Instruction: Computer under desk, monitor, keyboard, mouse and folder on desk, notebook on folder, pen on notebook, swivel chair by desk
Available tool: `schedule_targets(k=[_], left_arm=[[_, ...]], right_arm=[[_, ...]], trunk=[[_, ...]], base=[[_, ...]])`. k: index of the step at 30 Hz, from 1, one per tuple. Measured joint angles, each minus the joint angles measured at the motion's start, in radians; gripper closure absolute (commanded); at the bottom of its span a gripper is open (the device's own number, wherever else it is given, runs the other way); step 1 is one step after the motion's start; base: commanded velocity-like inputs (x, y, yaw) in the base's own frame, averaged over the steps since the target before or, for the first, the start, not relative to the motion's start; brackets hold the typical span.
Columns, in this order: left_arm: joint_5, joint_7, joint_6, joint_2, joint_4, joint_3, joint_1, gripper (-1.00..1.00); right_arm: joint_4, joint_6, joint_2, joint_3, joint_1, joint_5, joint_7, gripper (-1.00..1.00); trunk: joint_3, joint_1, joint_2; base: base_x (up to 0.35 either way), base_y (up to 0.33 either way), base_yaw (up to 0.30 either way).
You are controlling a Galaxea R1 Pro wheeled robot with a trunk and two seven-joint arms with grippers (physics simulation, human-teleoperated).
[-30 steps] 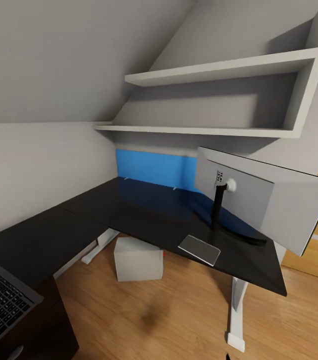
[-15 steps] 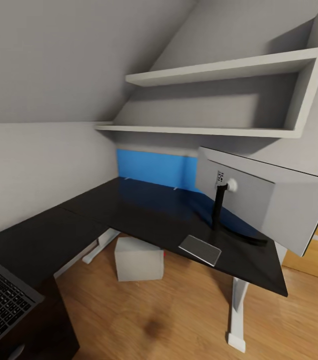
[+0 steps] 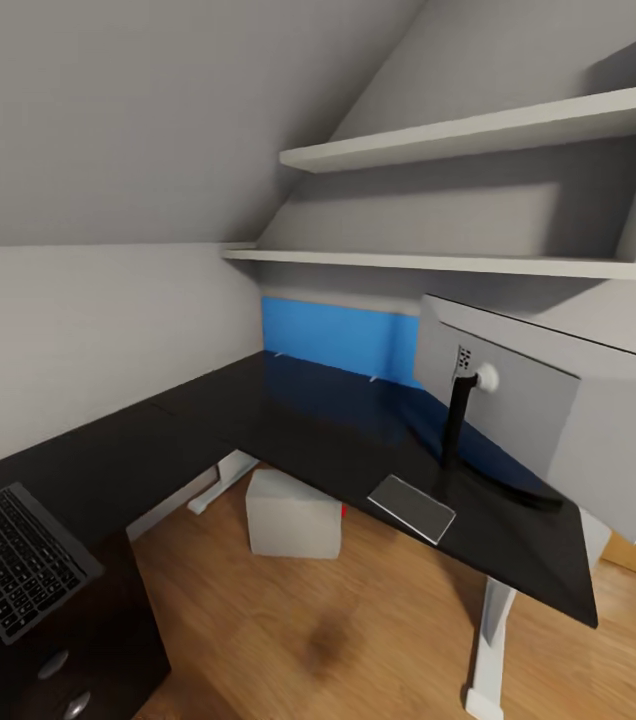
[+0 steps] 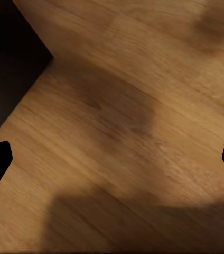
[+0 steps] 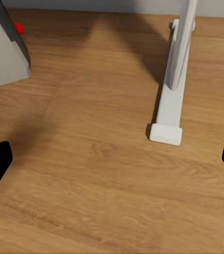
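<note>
Meanwhile, both arms hang idle over the floor
Left gripper (image 4: 112, 159) and right gripper (image 5: 112, 159) are spread wide, holding nothing; the keyboard (image 3: 18, 560) lies far from the monitor (image 3: 558, 420) on the surface (image 3: 288, 425), computer (image 3: 293, 515) beneath; best approach squarely, then grasp the keyboard's long edges

Glossy black desk (image 3: 288, 430), bright blue back panel (image 3: 343, 340), white-grey computer (image 3: 293, 515).

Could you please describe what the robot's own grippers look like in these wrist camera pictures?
Little of them shows. In each wrist view, the left gripper and the right gripper appear as two plain black, blunt fingertips at opposite edges of the picture, over the wood plank floor. No cables, markings or other colours are visible on them.
</note>
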Motion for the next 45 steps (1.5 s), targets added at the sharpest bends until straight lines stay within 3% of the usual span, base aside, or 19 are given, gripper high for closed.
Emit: schedule_targets(k=[7,14,21,25,30,39,42,43,45], left_arm=[[0.001,0.001,0.003,0.0,0.001,0.001,0.0,-1.0],[-0.001,0.0,0.002,0.0,0.004,-0.002,0.0,-1.0],[-0.001,0.001,-0.001,-0.001,0.004,-0.003,0.0,-1.0],[0.0,0.002,-0.016,-0.001,0.003,-0.001,0.0,-1.0],[0.004,0.005,-0.08,-0.001,0.003,0.007,0.0,-1.0],[0.07,0.002,-0.161,-0.007,-0.005,0.082,0.0,-1.0],[0.077,0.001,-0.166,-0.02,-0.049,0.089,0.0,-1.0],[0.078,0.0,-0.165,-0.025,-0.075,0.091,0.0,-1.0],[0.082,0.005,-0.147,-0.035,-0.189,0.096,0.0,-1.0]], right_arm=[[-0.001,0.0,-0.008,0.002,-0.001,0.002,0.001,-1.0],[-0.026,0.003,-0.001,0.083,-0.001,0.108,-0.002,-1.0],[-0.154,0.064,0.012,0.103,-0.004,0.147,-0.023,-1.0],[-0.27,0.186,0.018,0.106,-0.005,0.189,-0.034,-1.0],[-0.48,0.41,0.024,0.108,-0.006,0.238,-0.07,-1.0],[-0.918,0.808,0.029,0.112,-0.007,0.265,-0.17,-1.0],[-1.074,0.963,0.031,0.113,-0.021,0.266,-0.202,-1.0],[-1.08,0.965,0.031,0.113,-0.022,0.265,-0.203,-1.0],[-1.165,1.059,0.04,0.115,-0.058,0.265,-0.225,-1.0]], trunk=[[-0.001,0.0,0.0],[-0.001,0.0,0.0],[-0.001,0.0,0.0],[-0.001,0.0,0.0],[-0.001,0.0,0.0],[-0.001,0.0,0.0],[-0.001,0.0,0.0],[-0.001,0.0,0.0],[-0.001,0.0,0.0]], base=[[0.0,-0.037,0.024],[0.0,-0.002,0.001],[0.0,0.0,0.0],[0.0,0.0,0.0],[0.0,0.0,0.0],[0.0,0.0,0.0],[0.0,0.0,0.0],[0.0,0.0,0.0],[0.0,0.0,0.0]])
